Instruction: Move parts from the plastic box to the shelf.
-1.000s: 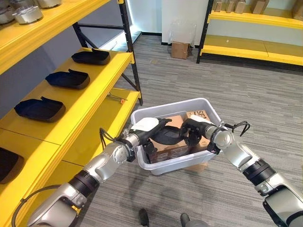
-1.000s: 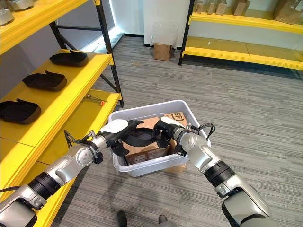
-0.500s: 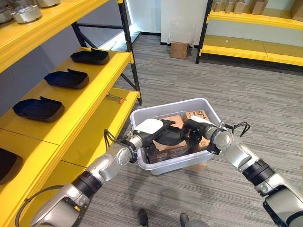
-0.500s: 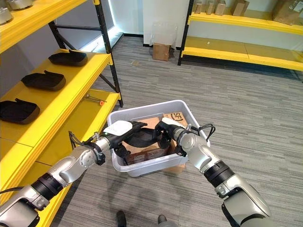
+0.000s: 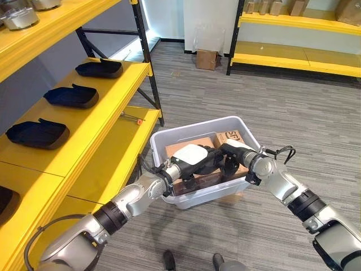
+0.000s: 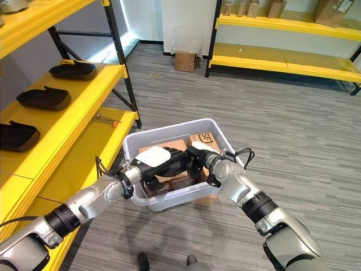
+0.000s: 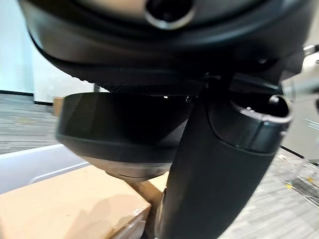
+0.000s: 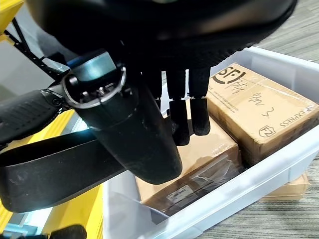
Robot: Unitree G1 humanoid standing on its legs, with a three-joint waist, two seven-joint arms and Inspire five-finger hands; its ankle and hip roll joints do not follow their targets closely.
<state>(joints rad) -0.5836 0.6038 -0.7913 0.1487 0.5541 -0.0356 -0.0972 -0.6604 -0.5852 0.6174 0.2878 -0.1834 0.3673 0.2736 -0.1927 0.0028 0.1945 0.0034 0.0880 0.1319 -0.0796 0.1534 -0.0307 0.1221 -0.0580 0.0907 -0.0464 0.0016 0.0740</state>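
The left hand has moved further in over the box since the earlier frames; the left hand (image 5: 190, 156), at 9 o'clock of the part a second ago, now lies across it, and the camera has drifted a little. Its fingers are still open at the black part (image 7: 124, 124), which hangs just above the cardboard cartons (image 8: 259, 112) inside the box (image 5: 169, 137). The right hand (image 5: 234, 151) sits at 3 o'clock of the part, fingers nearly closed over a carton, most likely gripping the part.

Judging by its moulded shell shape, the part looks stiff, light and smooth, so likely a bit slippery; taking it by the two ends, one hand each, should keep it from twisting.

The box walls stand close round both hands, so the lift should go straight up before swinging toward 9 o'clock. On the shelf (image 5: 107, 113) four like parts (image 5: 72, 96) lie in a row; bare yellow board shows between the nearest two and on the lower tier, where a small tool (image 5: 134, 117) lies
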